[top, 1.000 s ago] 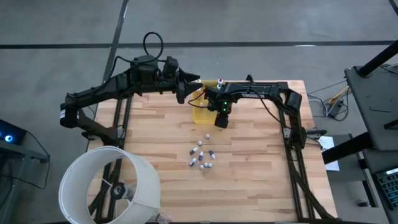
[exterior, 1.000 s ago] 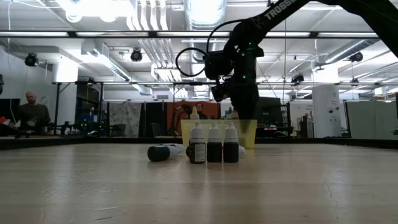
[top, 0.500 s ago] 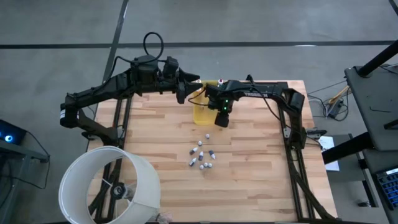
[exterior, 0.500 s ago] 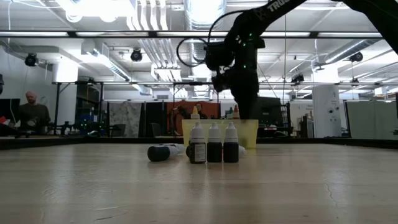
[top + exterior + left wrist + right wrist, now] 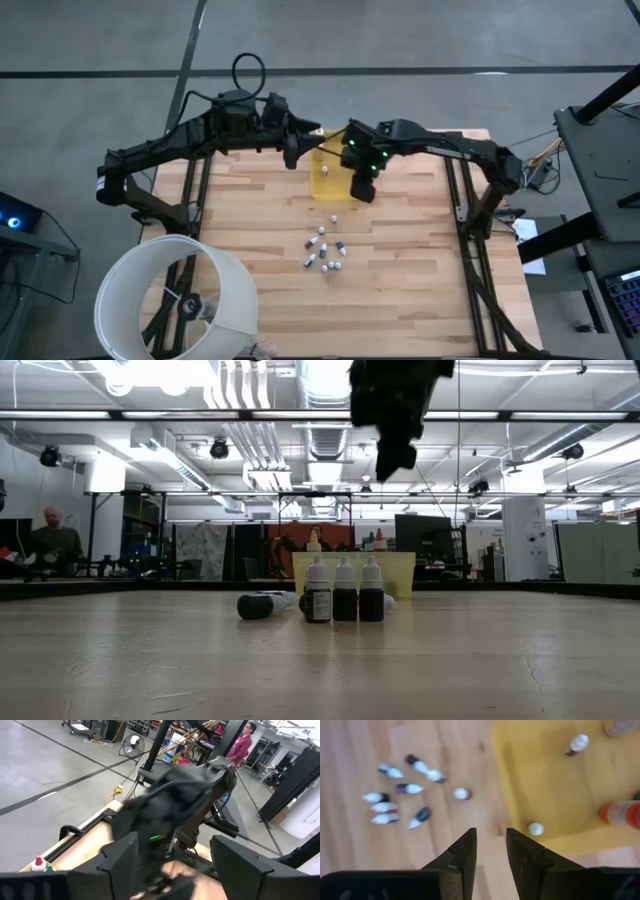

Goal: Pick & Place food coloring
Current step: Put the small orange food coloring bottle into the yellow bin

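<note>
Right hand hangs above the yellow tray, bottles clustered on the table nearby

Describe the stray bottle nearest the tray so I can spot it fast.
Start at the yellow tray on the wooden table. Between its edge and the scattered bottle cluster sits one white-capped bottle. Unlike the clustered ones, it sits alone, touching no neighbour.

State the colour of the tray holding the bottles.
The tray is translucent yellow, shown best in the right wrist view.
</note>
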`<state>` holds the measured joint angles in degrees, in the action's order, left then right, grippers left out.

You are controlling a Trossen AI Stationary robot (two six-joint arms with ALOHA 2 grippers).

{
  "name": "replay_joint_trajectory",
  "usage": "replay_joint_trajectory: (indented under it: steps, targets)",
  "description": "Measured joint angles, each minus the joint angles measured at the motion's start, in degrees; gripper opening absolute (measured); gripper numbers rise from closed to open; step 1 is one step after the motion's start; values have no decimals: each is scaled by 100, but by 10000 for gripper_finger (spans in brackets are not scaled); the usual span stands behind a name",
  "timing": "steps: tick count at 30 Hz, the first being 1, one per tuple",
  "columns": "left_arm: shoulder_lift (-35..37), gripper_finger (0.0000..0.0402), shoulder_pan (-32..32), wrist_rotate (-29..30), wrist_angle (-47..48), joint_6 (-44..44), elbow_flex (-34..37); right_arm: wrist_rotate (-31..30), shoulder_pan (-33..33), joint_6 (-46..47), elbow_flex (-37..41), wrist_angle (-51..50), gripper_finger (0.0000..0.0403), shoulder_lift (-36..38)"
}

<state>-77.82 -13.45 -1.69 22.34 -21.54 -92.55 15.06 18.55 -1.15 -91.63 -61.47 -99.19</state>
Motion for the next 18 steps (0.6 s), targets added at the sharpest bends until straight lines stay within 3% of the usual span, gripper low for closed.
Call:
replay_joint_trajectory:
  steps: [11,18]
  targets:
    - [-7,220,0,-114,625,220,0,1,-1198,420,1330,1439,70,1652]
    - [-97,220,2,-644,868,348,2,-10,-1420,1272,2629,2537,64,1997]
